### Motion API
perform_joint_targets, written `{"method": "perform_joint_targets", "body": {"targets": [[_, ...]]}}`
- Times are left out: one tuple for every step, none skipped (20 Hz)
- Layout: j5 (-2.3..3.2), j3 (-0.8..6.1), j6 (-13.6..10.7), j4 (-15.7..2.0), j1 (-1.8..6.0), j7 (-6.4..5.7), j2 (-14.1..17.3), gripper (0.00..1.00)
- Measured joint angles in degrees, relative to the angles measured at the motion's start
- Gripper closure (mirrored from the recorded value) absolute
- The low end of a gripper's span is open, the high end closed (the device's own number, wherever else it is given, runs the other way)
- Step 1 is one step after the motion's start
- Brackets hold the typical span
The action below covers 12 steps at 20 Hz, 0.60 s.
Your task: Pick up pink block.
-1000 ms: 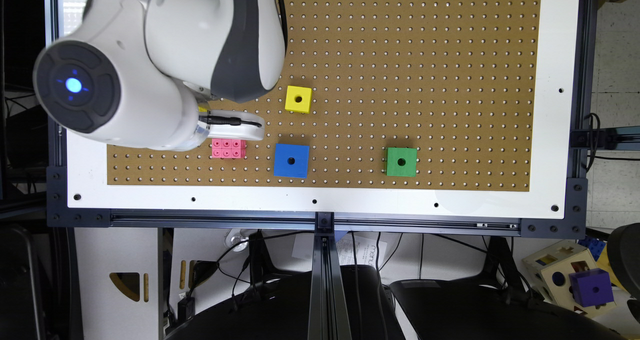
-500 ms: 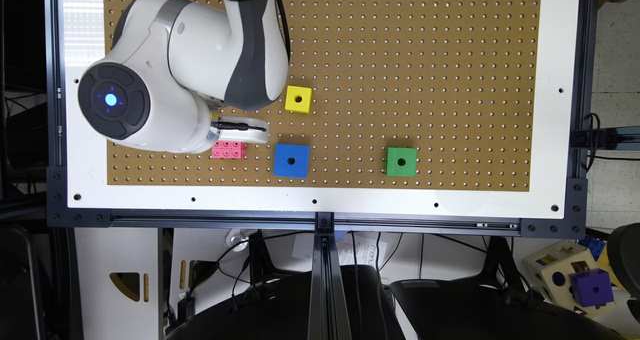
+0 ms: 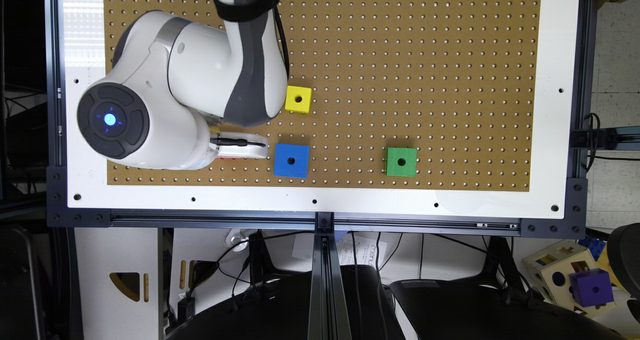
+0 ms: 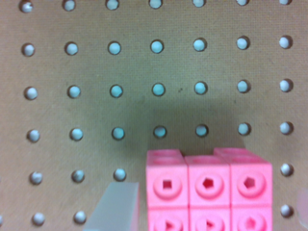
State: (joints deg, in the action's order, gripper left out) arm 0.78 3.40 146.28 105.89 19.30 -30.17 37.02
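Lowered since a second ago, the arm now covers most of the pink block (image 4: 209, 190), which lies on the pegboard surface (image 3: 425, 55). One pale finger (image 4: 115, 207) stands just beside the block, so the fingers (image 3: 240, 147) are spread, gripping nothing. Blue cube (image 3: 291, 160) sits just beside them.

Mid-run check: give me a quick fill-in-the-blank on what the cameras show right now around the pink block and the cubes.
1. In the wrist view, the pink block lies on a brown board full of round ____.
2. In the exterior view, the cube nearest the gripper is ____.
3. The yellow cube, blue cube and green cube each have a ____ in the top face.

Missing words: holes; blue; hole
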Motion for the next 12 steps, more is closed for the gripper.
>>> {"method": "perform_joint_targets", "body": {"targets": [[0.28, -0.01, 0.4, -0.75, -0.01, -0.09, 0.7, 0.00], [0.32, -0.02, 0.1, -1.38, 0.01, -0.06, 1.1, 1.00], [0.32, -0.02, 0.1, -1.38, 0.01, -0.06, 1.1, 1.00], [0.32, -0.02, 0.1, -1.38, 0.01, -0.06, 1.1, 1.00], [0.32, -0.02, 0.1, -1.38, 0.01, -0.06, 1.1, 1.00], [0.32, -0.02, 0.1, -1.38, 0.01, -0.06, 1.1, 1.00], [0.32, -0.01, 0.1, -1.38, 0.02, -0.06, 1.1, 1.00], [0.32, 0.00, 0.1, -1.38, 0.03, -0.06, 1.1, 1.00], [0.34, -0.01, -0.1, -1.37, 0.03, -0.04, 1.1, 1.00], [0.37, -0.01, -0.3, -1.37, 0.02, -0.03, 1.0, 1.00], [0.42, -0.01, -0.4, -1.37, 0.02, -0.03, 1.0, 1.00], [0.44, -0.01, -0.5, -1.38, 0.01, -0.03, 1.0, 1.00]]}}
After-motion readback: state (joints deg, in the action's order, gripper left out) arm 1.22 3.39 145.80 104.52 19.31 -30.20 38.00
